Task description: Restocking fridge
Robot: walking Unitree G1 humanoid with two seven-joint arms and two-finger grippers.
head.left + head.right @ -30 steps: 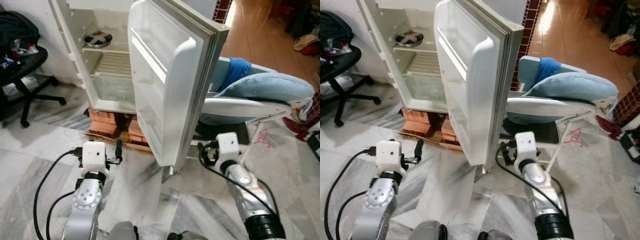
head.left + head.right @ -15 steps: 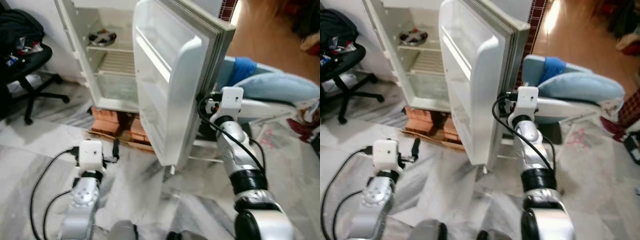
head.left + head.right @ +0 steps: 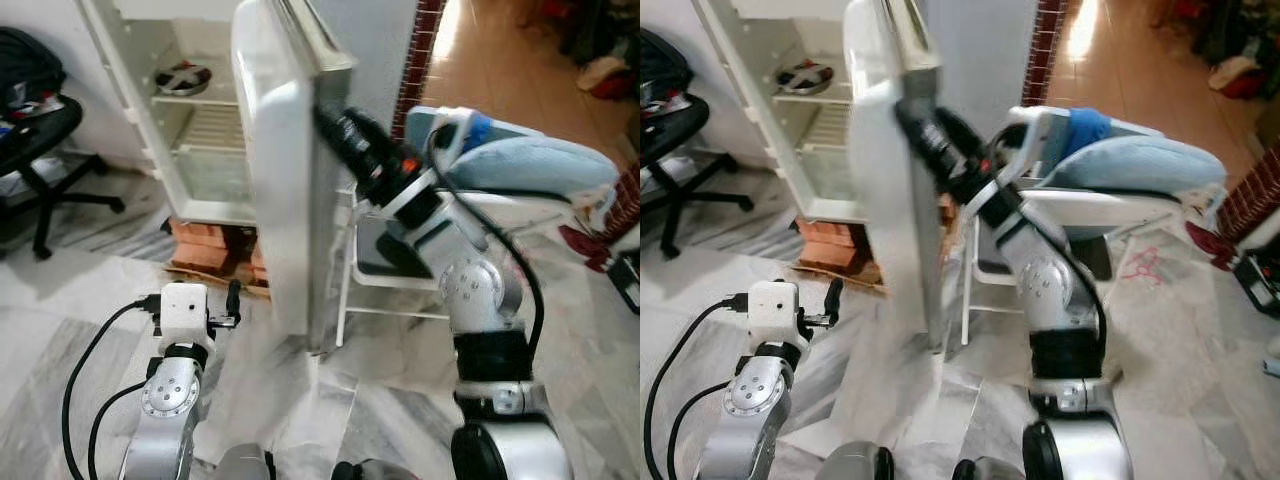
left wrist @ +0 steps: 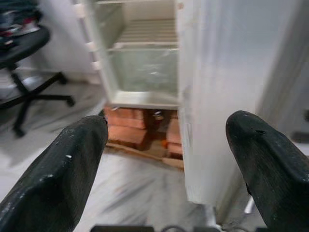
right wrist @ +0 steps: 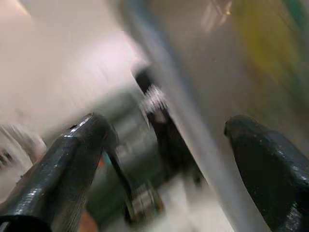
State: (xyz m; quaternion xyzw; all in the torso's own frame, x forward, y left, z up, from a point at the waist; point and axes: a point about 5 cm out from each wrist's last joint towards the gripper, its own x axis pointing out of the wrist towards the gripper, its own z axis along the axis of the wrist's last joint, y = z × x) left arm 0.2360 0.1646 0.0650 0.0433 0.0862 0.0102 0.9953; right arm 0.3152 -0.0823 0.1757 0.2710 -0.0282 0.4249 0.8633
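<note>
The white fridge [image 3: 150, 120] stands open, and its door [image 3: 275, 170] is seen nearly edge-on. A metal bowl [image 3: 180, 78] sits on the upper shelf, above a clear crisper drawer [image 3: 215, 175]. My right arm is raised, with its gripper [image 3: 330, 122] against the door's outer face. The right wrist view is blurred but shows the right gripper [image 5: 166, 128] open with nothing between its fingers. My left gripper [image 3: 232, 300] hangs low over the floor in front of the fridge. In its wrist view the left gripper [image 4: 166, 140] is open and empty, facing the bricks [image 4: 128, 130].
Red bricks [image 3: 205, 245] prop up the fridge. A black office chair [image 3: 40, 130] stands to the left. A white chair with blue cushions [image 3: 530, 165] stands close on the right, behind my right arm. A brick pillar [image 3: 425, 30] rises behind the door.
My right arm has swung up and leftward onto the door's outer side. The door has turned from wide open to nearly edge-on. The left arm has stayed low.
</note>
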